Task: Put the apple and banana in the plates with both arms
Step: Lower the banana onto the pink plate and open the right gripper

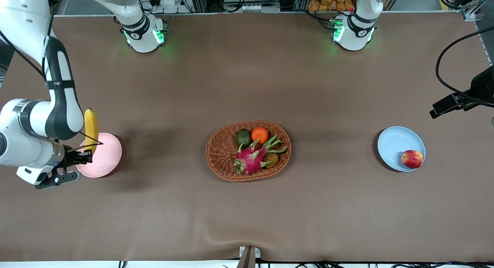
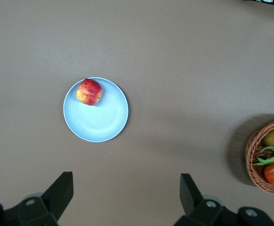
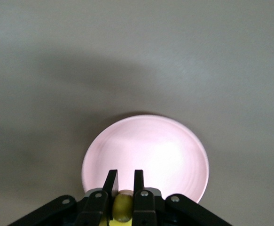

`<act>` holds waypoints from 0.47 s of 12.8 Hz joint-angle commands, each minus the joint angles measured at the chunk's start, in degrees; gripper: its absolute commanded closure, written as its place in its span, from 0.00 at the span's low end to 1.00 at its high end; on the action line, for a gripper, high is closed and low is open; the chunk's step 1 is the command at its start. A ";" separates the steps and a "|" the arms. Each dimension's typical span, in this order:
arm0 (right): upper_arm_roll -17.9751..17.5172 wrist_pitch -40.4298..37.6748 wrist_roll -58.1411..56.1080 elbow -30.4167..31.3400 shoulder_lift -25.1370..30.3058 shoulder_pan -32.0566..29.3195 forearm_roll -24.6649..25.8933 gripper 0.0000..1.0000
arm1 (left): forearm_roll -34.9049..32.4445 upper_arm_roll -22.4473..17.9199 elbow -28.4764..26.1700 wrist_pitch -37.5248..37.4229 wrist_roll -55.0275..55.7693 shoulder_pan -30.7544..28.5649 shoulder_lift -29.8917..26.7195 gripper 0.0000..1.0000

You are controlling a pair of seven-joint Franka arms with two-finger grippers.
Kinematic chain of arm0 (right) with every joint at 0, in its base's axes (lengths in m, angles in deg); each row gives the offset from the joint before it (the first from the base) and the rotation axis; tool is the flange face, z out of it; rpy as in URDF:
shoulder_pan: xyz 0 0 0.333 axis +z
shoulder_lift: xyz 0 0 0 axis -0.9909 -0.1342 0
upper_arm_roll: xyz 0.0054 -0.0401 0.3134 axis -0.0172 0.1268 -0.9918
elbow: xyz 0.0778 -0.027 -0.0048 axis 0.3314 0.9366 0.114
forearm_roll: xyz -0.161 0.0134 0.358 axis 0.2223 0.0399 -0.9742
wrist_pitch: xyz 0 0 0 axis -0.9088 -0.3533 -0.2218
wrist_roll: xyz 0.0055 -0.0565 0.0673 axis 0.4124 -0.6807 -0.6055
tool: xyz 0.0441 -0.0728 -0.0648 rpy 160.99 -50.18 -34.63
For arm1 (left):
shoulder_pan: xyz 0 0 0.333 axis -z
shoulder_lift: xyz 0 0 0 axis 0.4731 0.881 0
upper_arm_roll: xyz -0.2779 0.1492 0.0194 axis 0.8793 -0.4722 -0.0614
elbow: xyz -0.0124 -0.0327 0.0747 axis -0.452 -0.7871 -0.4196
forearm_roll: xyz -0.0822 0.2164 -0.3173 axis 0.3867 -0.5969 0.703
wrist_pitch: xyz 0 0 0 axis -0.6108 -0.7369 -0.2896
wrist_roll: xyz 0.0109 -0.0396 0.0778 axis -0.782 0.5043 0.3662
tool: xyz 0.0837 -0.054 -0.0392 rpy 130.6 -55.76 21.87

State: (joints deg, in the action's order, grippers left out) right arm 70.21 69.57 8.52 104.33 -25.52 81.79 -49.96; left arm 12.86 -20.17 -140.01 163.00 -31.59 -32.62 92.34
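My right gripper (image 3: 125, 174) is shut on the yellow banana (image 1: 91, 127), which it holds over the pale pink plate (image 1: 106, 160). The right wrist view shows the banana's end (image 3: 123, 205) pinched between the fingers, with the pink plate (image 3: 146, 150) below, bare. The red apple (image 1: 412, 158) lies in the light blue plate (image 1: 393, 142), at the rim nearer the front camera. My left gripper (image 2: 126, 178) is open and empty, high over the table beside the blue plate (image 2: 99, 120) with the apple (image 2: 90, 91).
An oval wicker basket (image 1: 220, 150) at the table's middle holds an orange (image 1: 259, 134), a pink dragon fruit (image 1: 251, 160), an avocado and a kiwi. Its edge shows in the left wrist view (image 2: 254, 160).
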 commanded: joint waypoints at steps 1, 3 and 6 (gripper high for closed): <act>-0.72 6.69 -0.87 -1.77 -4.38 -2.04 0.09 1.00 | 0.68 -0.21 1.09 -0.34 -0.69 0.34 0.38 0.00; -0.98 10.75 -0.96 -1.59 -6.59 -3.63 0.00 1.00 | 0.68 -0.12 0.91 -0.34 -0.78 0.34 0.55 0.00; -0.98 11.38 -0.87 -1.59 -7.21 -3.63 -0.26 1.00 | 0.68 0.32 1.09 -0.34 -0.69 0.34 0.03 0.00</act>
State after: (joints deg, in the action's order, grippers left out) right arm 70.19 81.30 8.49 104.12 -32.42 78.94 -49.98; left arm 12.86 -19.92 -139.98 163.00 -31.59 -32.50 92.45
